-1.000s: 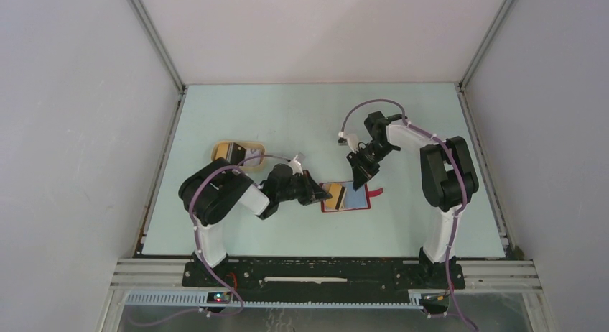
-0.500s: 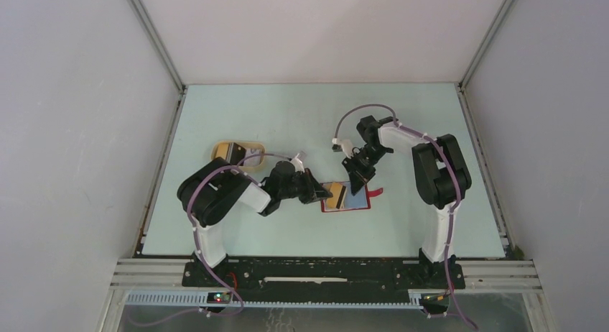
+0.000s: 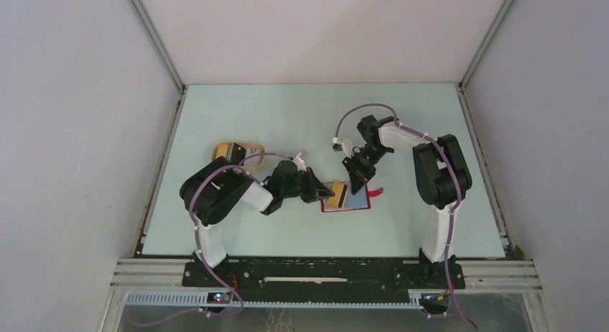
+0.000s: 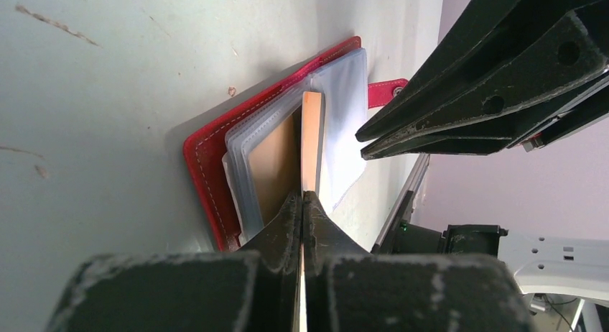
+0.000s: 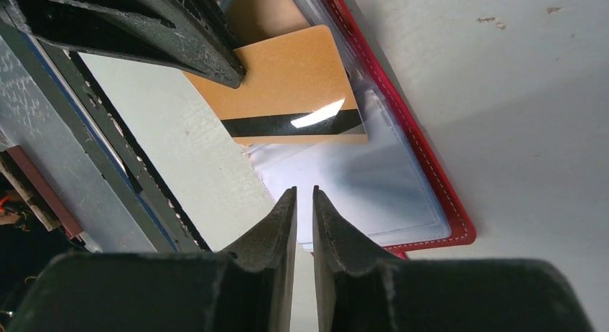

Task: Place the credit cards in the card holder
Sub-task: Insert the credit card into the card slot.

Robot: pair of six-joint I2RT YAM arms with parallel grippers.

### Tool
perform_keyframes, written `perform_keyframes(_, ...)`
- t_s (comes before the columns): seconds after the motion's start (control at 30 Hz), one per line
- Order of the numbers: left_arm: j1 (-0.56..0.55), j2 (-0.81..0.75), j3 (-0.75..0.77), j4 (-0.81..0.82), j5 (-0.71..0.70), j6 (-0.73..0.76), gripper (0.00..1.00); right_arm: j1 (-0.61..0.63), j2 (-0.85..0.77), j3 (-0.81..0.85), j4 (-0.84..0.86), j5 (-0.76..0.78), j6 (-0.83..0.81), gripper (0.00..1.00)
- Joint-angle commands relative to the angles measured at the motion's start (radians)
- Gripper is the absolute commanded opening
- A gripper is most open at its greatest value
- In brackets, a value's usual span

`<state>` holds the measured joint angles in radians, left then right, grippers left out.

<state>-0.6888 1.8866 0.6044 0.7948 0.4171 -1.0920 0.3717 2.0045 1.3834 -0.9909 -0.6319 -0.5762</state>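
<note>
Red card holder (image 4: 208,170) lies open, clear sleeves up; golden-brown black-striped card (image 5: 287,80) tilted over sleeves.

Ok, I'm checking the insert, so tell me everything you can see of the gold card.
The card is a thin, golden-brown rectangle with rounded corners and a glossy black stripe near one edge. The left gripper pinches one end, holding it tilted over the open red wallet. Its free end reaches the clear sleeves; whether it is in a pocket I cannot tell.
</note>
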Motion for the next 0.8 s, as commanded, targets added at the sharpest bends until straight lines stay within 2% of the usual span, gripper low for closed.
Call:
perform_keyframes(0.0,-0.021,0.03,-0.008,0.032,-0.06,-0.024,0.0,-0.027,-0.071,0.026,0.001,-0.022,0.003,0.22)
perform_keyframes(0.1,-0.036,0.043,-0.023,0.083,-0.085,-0.053,0.0,-0.046,-0.098,0.011,0.002,0.006,-0.017,0.21)
perform_keyframes(0.23,-0.056,0.064,-0.042,0.151,-0.12,-0.09,0.0,-0.038,-0.164,-0.072,0.029,0.126,-0.073,0.22)
perform_keyframes(0.4,-0.07,0.075,-0.049,0.181,-0.151,-0.103,0.0,-0.045,-0.197,-0.145,0.067,0.204,-0.084,0.22)
perform_keyframes(0.77,-0.111,0.1,-0.054,0.218,-0.208,-0.13,0.0,-0.099,-0.118,-0.164,0.115,0.165,0.021,0.21)
